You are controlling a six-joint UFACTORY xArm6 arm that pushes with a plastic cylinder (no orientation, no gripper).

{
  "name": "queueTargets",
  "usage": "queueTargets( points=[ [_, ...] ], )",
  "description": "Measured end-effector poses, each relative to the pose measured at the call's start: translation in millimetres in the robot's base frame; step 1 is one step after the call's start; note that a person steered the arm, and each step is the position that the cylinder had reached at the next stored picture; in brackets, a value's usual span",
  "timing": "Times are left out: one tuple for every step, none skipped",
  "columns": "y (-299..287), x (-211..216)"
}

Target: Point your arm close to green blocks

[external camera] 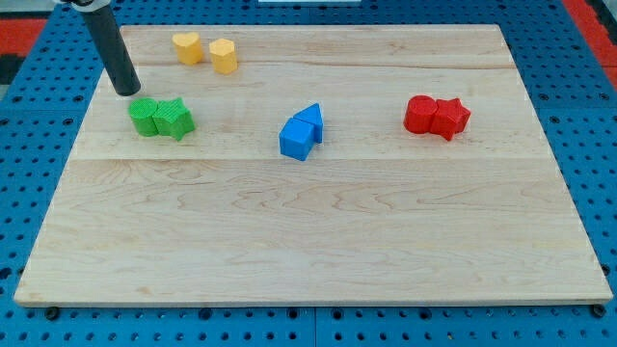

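Touching side by side, two ridged green blocks (161,118), my tip (127,93) just above-left; no pincer visible.

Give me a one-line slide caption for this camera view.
My tip sits just above-left of the paired green blocks, with yellow, blue and red pairs elsewhere on the board.

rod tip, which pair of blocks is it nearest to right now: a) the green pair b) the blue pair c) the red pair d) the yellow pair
a: my tip sits just above and to the view's left of the green blocks, with a small gap, while the yellow blocks, blue blocks and red blocks lie farther off.
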State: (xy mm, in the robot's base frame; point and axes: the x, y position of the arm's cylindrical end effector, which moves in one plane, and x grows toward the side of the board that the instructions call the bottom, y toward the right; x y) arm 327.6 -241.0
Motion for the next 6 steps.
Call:
queueTargets(
  points=[
    [0.0,-0.4],
    [0.0,-0.4],
    [7.6,6.0],
    [25.6,20.0],
    [41.3,37.6],
    [43.0,36.7]
  ],
)
